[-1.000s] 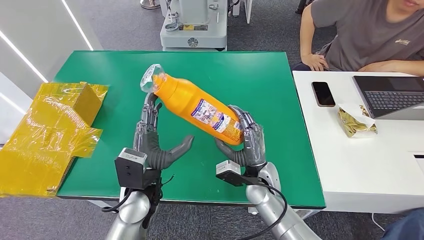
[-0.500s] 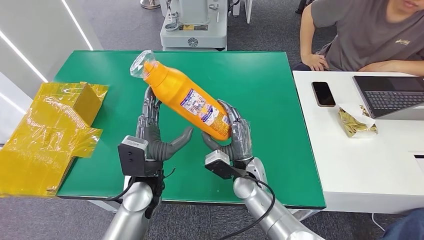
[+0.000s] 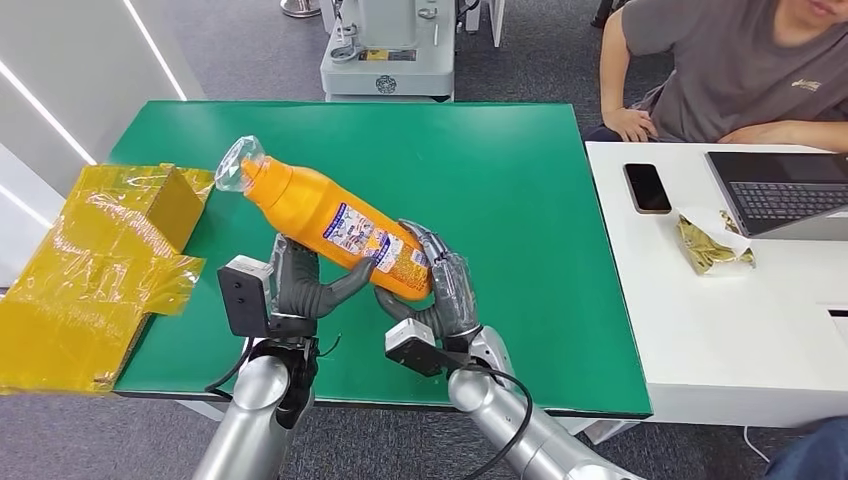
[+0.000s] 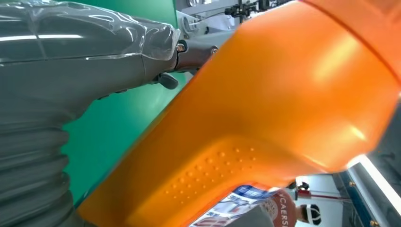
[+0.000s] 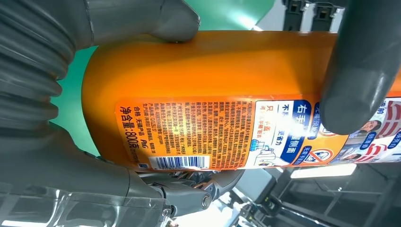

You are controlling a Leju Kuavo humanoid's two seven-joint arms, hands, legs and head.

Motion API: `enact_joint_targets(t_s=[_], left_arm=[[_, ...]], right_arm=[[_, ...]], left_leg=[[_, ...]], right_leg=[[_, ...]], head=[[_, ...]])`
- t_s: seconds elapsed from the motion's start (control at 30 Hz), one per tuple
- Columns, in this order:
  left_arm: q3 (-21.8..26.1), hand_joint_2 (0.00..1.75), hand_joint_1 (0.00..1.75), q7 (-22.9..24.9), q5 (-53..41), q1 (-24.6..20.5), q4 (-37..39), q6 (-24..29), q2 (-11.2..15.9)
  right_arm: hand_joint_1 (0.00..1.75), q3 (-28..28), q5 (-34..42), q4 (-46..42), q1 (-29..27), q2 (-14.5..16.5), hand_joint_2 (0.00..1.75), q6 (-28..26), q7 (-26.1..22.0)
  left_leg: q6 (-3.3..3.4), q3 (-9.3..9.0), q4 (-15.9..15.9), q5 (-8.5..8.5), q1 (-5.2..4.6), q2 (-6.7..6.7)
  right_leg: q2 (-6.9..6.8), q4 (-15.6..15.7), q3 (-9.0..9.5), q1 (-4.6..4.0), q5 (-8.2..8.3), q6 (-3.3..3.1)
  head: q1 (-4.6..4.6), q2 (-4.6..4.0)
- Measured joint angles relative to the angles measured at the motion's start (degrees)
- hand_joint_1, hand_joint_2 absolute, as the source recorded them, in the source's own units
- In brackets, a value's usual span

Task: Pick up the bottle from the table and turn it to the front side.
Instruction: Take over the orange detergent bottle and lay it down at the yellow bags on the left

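The orange bottle (image 3: 325, 222) hangs tilted above the green table (image 3: 520, 170), its plastic-wrapped cap (image 3: 238, 165) pointing up and to the far left. My right hand (image 3: 437, 290) grips its base end, with the thumb and fingers around the body (image 5: 227, 66). A printed label with a barcode (image 5: 213, 135) faces the right wrist camera. My left hand (image 3: 300, 288) is cupped under the middle of the bottle, thumb and fingers apart and the thumb tip over its label side. In the left wrist view the bottle's orange side (image 4: 265, 123) lies close against that hand.
Crumpled yellow wrapping over a box (image 3: 100, 260) lies at the table's left edge. A white table (image 3: 720, 340) on the right holds a phone (image 3: 646, 187), a laptop (image 3: 780, 190) and a snack packet (image 3: 712, 245). A person (image 3: 740, 70) sits behind it.
My right hand has carried the bottle left and toward me, its cap swinging further left. The left hand has moved left and down and turned under the bottle, and its thumb now touches it.
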State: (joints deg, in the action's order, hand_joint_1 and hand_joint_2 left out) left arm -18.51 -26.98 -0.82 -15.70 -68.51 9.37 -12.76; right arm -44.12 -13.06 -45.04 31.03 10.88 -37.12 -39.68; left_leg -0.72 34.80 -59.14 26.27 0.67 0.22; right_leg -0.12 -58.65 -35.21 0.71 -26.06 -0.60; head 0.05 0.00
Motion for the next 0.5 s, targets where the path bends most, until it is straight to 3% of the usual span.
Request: enact_joint_targets(t_s=[0.37, 0.5], left_arm=[[1.0, 1.75, 0.0, -0.3, -0.5, 0.4, 0.4, 1.4, 0.1], [1.1, 1.75, 1.7, -0.3, -0.5, 0.5, 0.6, 1.5, 0.1]], right_arm=[[1.75, -1.4, 0.5, 3.0, 0.6, 0.2, 1.75, 1.1, 0.0], [1.75, -1.6, 0.8, 4.0, 0.7, 0.2, 1.75, 1.1, 0.0]], left_leg=[[0.0, -0.01, 0.0, 0.0, 0.0, 0.0], [0.0, -0.01, 0.0, 0.0, 0.0, 0.01]], right_leg=[[0.01, 0.0, 0.0, 0.0, 0.0, 0.0], [0.01, 0.0, -0.01, 0.0, 0.0, 0.0]], head=[[-0.01, 0.0], [0.0, 0.0]])
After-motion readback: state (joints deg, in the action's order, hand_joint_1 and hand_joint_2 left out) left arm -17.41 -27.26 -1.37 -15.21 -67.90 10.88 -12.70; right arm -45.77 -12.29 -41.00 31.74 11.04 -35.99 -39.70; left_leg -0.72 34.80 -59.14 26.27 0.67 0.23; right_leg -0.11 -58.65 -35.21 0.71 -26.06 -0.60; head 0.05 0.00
